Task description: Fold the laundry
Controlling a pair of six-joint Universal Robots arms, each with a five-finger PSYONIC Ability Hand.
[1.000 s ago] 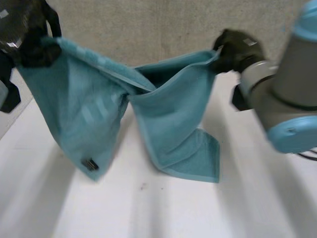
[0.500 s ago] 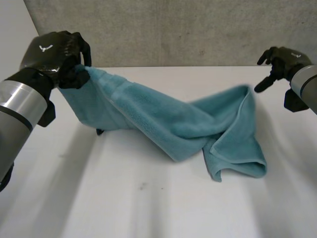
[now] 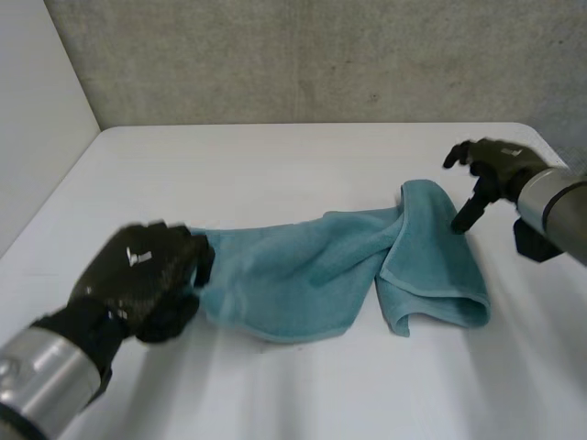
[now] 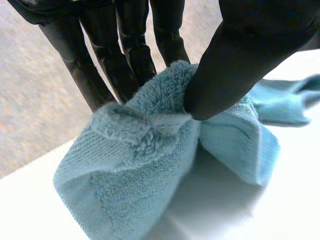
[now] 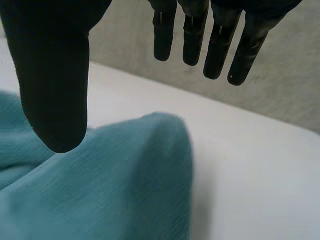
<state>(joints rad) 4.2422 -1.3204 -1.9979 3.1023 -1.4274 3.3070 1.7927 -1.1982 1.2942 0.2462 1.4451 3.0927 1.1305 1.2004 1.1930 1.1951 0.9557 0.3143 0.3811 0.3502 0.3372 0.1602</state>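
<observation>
Pinching one end of the towel [image 3: 303, 275], the left hand [image 3: 138, 280] presses its thumb [image 4: 235, 55] on the front of the cloth and has its fingers [image 4: 125, 55] behind it. A bunched edge is squeezed between them. The hand is well above the table [image 3: 275, 165], coming down. I think it holds the end this way so it can pull the cloth straight or lift it for a fold.

Out from that hand the towel slopes down to the table like a long, crumpled strip. It runs across toward the other hand. It is not flat. Near the far end it is doubled over, with one flap on top and a hem showing along it. That is why the job looks only just begun. The cloth needs to be spread out before a neat fold can be made.

The right hand [image 3: 486, 170] is beside that doubled end, a little above it. Its fingers are straight and spread away from the thumb, and it holds nothing. In the right wrist view the towel sits just under its thumb. I think the hand is there so it can come down and take that end. Then both hands could stretch the towel tight. The doubled flap may get in the way, so the hand should pick the right edge.
</observation>
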